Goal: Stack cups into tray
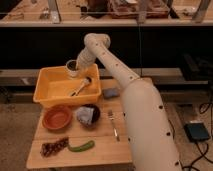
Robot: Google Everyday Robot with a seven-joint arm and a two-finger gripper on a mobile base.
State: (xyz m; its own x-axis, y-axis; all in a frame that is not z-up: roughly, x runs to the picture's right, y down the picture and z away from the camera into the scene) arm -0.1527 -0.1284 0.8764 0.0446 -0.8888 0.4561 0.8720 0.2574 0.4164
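holding a cup (72,67) over the tray (47,89), the hand (78,65) grips it closed.

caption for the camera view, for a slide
Gripper holds a cup above the yellow tray, beside an orange bowl.

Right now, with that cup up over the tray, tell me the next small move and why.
Probably lower: the gripper holds a cup above the yellow tray's back edge, while a brush lies inside. Bring it down beside the brush before releasing.
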